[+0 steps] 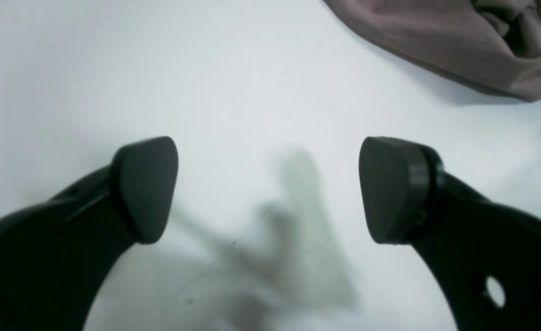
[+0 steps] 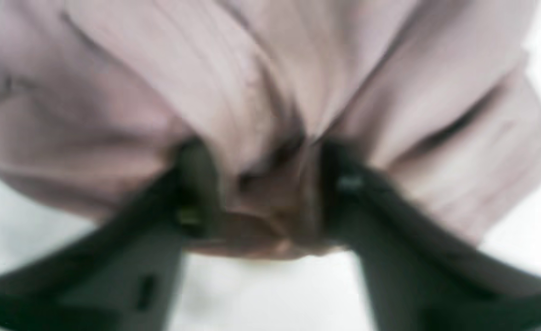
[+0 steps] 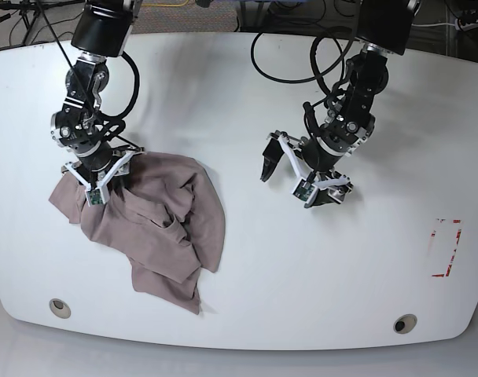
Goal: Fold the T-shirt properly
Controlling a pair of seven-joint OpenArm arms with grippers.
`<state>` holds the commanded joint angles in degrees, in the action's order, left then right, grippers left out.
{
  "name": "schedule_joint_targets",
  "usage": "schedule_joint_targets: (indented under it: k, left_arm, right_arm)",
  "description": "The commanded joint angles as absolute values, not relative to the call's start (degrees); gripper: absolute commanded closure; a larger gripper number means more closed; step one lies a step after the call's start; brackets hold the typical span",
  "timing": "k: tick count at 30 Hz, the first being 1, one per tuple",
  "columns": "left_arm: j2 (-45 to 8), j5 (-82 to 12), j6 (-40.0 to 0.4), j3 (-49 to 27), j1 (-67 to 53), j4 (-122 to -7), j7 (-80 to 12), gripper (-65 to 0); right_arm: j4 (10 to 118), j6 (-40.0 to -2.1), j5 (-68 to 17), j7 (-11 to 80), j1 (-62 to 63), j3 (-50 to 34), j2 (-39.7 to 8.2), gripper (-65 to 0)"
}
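Presently we find the crumpled mauve-brown cotton T-shirt [image 3: 148, 224] at the table's [image 3: 247, 259] eight o'clock. Right gripper [image 2: 261, 193] pinches its bunched edge; left gripper [image 3: 302, 177] hangs wide, empty. Limp, light; hems, we judge, suit gripping.

White table [image 3: 247, 259], 2 round holes, red markings [image 3: 447, 250]; black cables [image 3: 286, 47] behind.

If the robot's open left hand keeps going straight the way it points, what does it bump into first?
Probably just the bare white table. The left hand is open, pointing down at it, with nothing between its fingers. The T-shirt lies off to one side, so it looks out of the way, though depth is hard to judge.
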<state>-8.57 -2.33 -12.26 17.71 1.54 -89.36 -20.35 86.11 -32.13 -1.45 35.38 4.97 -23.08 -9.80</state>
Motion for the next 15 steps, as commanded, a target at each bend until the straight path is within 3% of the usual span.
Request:
schedule_joint_targets:
  k: [6, 15]
  left_arm:
    - [-8.48, -2.42, -12.26, 17.71, 1.54, -89.27, -20.35, -57.6]
    - [-8.04, -2.51, -12.26, 17.89, 3.47, -88.75, -20.35, -57.8]
  right_arm:
    - [86.37, -32.22, -1.54, 35.56, 5.05, -23.60, -9.98, 0.0]
    - [92.62, -32.31, -1.63, 37.93, 2.59, -23.69, -9.71, 0.0]
